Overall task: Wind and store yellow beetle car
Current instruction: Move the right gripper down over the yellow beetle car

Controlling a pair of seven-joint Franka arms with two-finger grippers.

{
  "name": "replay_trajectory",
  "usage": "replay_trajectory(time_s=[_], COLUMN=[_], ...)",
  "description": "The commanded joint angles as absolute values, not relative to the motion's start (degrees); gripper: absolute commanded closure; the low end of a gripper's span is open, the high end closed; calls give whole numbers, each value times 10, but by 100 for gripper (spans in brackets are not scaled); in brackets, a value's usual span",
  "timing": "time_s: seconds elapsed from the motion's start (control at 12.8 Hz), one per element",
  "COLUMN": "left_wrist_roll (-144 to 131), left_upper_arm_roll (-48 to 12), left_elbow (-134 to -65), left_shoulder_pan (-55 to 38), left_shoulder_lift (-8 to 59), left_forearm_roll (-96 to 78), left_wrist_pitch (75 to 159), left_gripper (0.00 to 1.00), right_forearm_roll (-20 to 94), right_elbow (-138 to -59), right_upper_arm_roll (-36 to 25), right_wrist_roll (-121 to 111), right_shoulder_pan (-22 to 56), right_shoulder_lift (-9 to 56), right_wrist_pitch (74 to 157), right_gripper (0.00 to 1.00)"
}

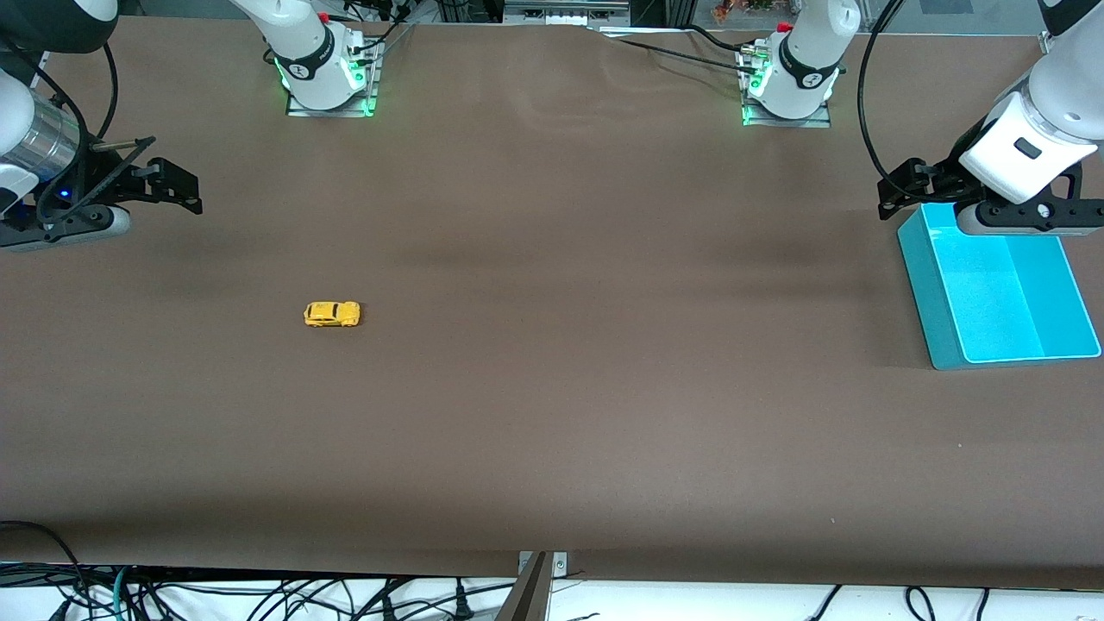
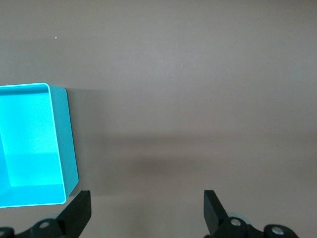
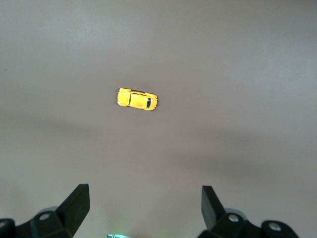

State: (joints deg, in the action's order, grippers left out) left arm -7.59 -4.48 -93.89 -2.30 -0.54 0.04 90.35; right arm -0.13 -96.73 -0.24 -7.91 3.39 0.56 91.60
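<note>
The yellow beetle car (image 1: 332, 314) rests on its wheels on the brown table, toward the right arm's end. In the right wrist view the car (image 3: 137, 99) lies well clear of my right gripper (image 3: 145, 201), which is open and empty. From the front, the right gripper (image 1: 177, 185) hangs over bare table at that end, apart from the car. My left gripper (image 1: 897, 190) hovers over the table beside a corner of the cyan bin (image 1: 923, 293). In its wrist view, the left gripper (image 2: 147, 206) is open with only bare table between its fingers.
The cyan bin (image 2: 68, 144) is rectangular, shows nothing inside and stands at the left arm's end of the table. The two arm bases (image 1: 323, 73) (image 1: 789, 82) stand along the table's edge farthest from the front camera. Cables hang below the nearest edge.
</note>
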Motion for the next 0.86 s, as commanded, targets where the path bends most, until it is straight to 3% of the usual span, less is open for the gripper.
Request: replay_trajectory(time_s=[0.0,0.47,0.78], left_wrist_roll=[-69,-69,-69], left_upper_arm_roll=[-43,-43,-43], left_elbow=[-923,-923,-923], left_shoulder_pan=[-25,-25,-25], left_shoulder_lift=[-1,-1,-1], left_forearm_roll=[7,7,7], left_wrist_pitch=[890,890,890], left_gripper=[0,0,0], right_forearm_roll=[-5,-3,-3], right_elbow=[-974,-1040,-1116], right_upper_arm_roll=[2,47,48], right_wrist_roll=[-76,-139,-311], right_shoulder_pan=[35,35,34], right_shoulder_lift=[4,3,4], right_wrist_pitch=[908,921,999], right_gripper=[0,0,0])
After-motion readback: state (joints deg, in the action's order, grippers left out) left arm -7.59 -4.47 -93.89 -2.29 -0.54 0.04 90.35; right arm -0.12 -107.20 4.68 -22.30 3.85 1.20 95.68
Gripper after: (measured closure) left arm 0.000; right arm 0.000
